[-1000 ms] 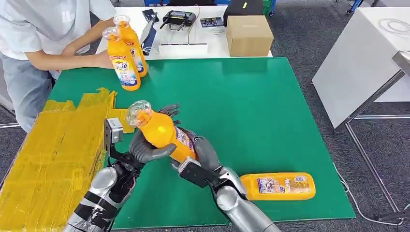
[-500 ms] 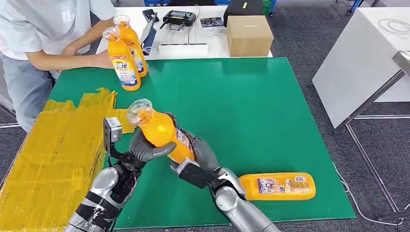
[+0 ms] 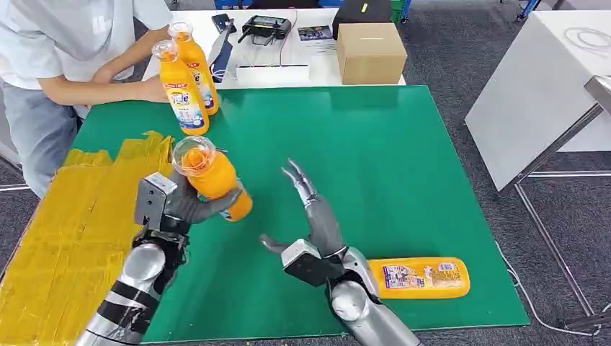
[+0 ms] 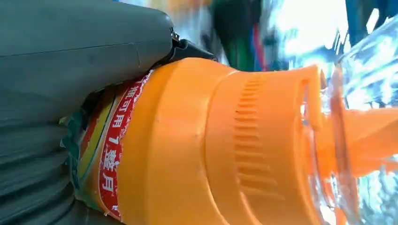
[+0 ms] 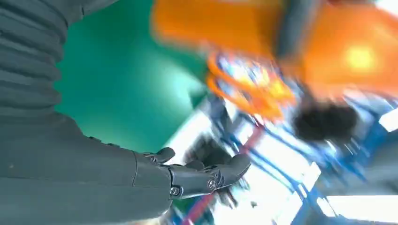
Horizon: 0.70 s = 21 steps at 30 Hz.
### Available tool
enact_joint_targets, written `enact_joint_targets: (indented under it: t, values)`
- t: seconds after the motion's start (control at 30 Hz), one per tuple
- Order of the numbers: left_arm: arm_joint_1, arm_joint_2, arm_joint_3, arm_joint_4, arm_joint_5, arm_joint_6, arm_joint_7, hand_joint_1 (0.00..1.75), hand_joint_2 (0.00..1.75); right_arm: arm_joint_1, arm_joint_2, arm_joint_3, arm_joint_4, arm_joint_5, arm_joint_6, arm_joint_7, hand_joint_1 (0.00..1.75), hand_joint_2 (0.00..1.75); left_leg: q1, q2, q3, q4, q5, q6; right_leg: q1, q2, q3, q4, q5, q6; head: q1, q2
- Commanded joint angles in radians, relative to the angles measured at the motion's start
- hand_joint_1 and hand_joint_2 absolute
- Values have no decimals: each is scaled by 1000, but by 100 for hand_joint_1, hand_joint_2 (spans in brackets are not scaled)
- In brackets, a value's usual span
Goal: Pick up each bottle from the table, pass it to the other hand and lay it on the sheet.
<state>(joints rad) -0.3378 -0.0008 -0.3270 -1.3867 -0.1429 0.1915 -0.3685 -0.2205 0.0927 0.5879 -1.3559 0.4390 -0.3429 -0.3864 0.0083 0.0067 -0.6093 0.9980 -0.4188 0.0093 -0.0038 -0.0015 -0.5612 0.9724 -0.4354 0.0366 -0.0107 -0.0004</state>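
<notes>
Released by the now-spread right hand [image 3: 317, 216], bottle [image 3: 212, 176] sits in left hand [image 3: 180, 209] near 2 upright bottles [image 3: 186, 79].

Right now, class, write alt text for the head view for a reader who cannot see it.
The robot's left hand grips an orange bottle above the green mat, beside the yellow sheet, while its right hand is open. Another bottle lies flat; two bottles stand by a person.

Head view high, downward; wrist views close, perhaps blurred
</notes>
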Motion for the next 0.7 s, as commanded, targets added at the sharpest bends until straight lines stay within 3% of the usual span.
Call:
enact_joint_targets:
  t: [0.03,0.23,0.3,0.47,0.7]
  values:
    - [-135,115,16,128,-420,100,101,175,175,63,-82,-61,-298,22,-48,-21,0,175,0,-4,2,0,-1,0,0,-4,3,0,-2,-1,0,0]
    - [-147,129,-9,155,-534,121,143,175,175,60,-81,-59,-292,52,-79,-37,0,175,0,-2,3,0,-1,0,0,-2,3,-1,-1,0,0,0]
    - [-188,170,-42,238,-823,145,257,175,175,78,-98,-62,-373,76,-104,-26,0,175,0,-2,3,0,-1,0,0,-2,4,0,-2,-1,0,0]
    - [-277,212,-81,506,-1184,147,392,175,175,78,-116,-93,-433,64,-69,43,0,175,0,-2,4,-1,-1,-1,0,-2,5,0,-2,-1,0,0]
    - [-340,215,-94,748,-1241,126,388,175,175,62,-116,-112,-404,20,-33,42,0,175,1,-1,7,-1,-1,0,0,-1,7,-1,-2,-1,0,0]
